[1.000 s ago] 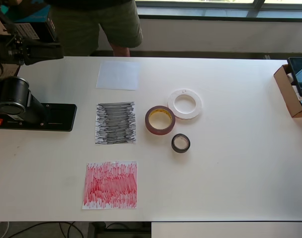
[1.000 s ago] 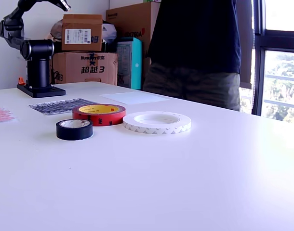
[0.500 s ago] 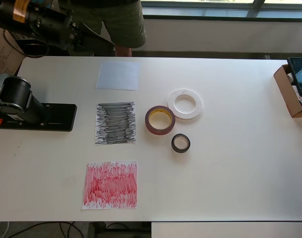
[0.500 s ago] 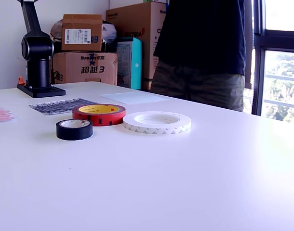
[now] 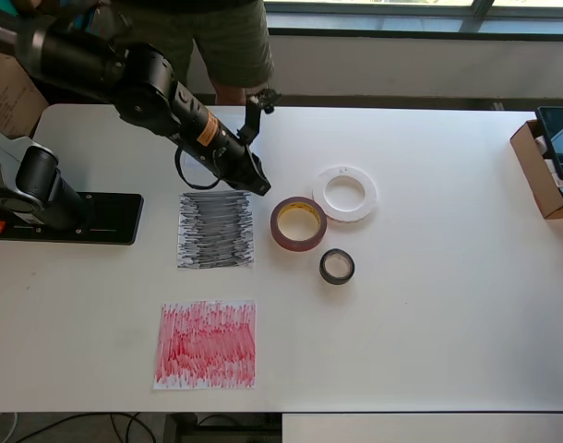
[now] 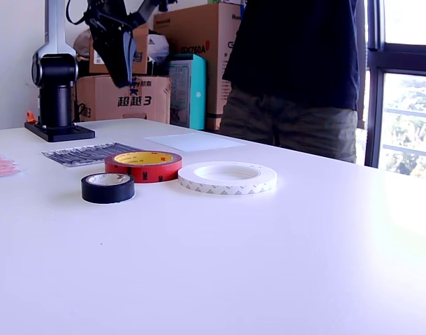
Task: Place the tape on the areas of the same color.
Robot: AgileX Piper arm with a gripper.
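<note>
Gripper [image 5: 254, 180] high over the black sheet's [image 5: 216, 229] far right corner in the overhead view; jaw opening impossible to tell, nothing seen held. Dark-red roll [image 5: 297, 223] just to its right and nearer, touching the white ring [image 5: 345, 193], black roll [image 5: 337, 267] close by. Red sheet [image 5: 206, 343] well apart, near left. Bare table [image 5: 448, 277] to the right.

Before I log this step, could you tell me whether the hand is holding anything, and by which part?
Nothing is held: the hand is in the air, and all three tape rolls lie untouched on the table.
</note>
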